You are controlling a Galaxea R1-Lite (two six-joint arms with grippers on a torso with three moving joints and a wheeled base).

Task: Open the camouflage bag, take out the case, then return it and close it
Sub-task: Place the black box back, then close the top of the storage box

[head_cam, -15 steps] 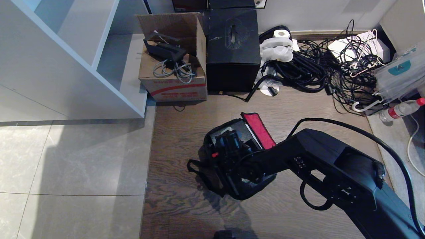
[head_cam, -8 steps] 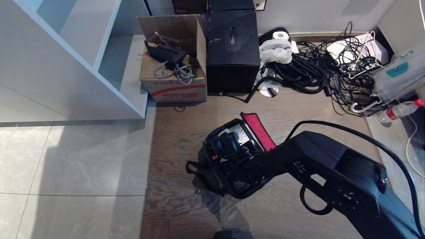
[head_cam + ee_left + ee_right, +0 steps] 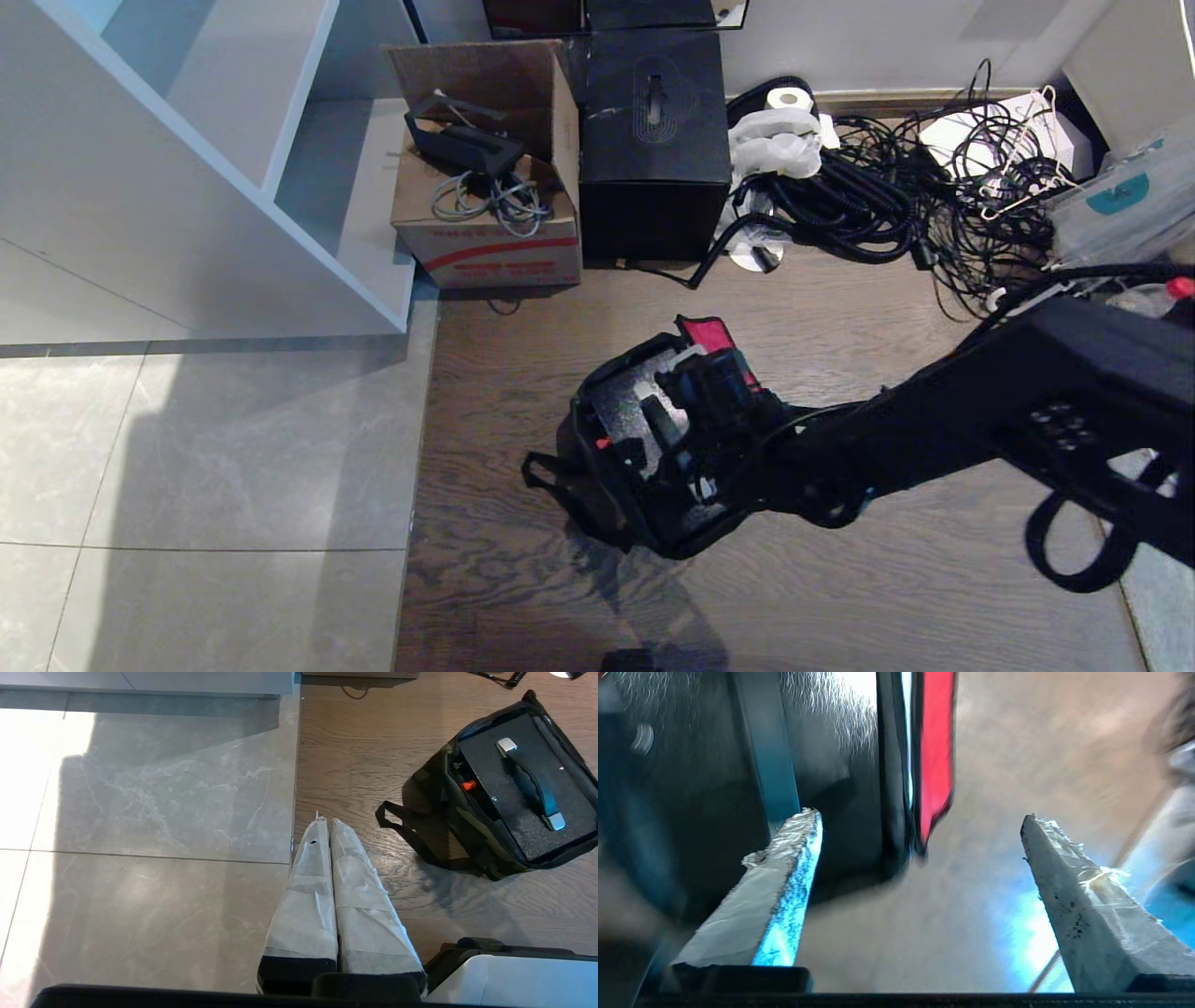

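Since the earlier frame, the right gripper (image 3: 920, 826) has spread its fingers empty above the camouflage bag (image 3: 644, 448), which lies unzipped on the floor at 6 o'clock from the black box (image 3: 655, 140), case (image 3: 523, 788) inside.

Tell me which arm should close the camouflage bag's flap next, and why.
Right, probably. The right gripper hangs open directly over the camouflage bag, beside its red-lined flap. The left gripper is shut, off to the side above the floor, well away from the bag, with the case inside.
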